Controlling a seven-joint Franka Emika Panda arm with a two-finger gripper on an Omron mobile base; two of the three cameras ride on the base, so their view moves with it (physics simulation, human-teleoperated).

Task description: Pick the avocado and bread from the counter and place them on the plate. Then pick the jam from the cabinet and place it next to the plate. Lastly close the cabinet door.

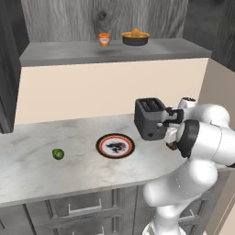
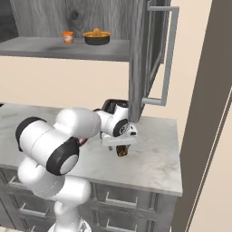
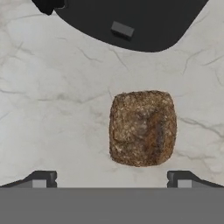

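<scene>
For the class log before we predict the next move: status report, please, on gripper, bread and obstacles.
Gripper open, above the bread. Bread lying on counter, ungrasped. Plate bare, avocado on counter. Toaster close beside the bread.

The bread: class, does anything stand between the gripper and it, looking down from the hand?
Nothing visible does. The bread lies on bare counter below the open gripper. The dark toaster sits beyond it, out of the way.

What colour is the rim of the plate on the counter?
The plate has a red-orange rim edged in black, around a white centre with a dark pattern; clearest in the left base view.
</scene>
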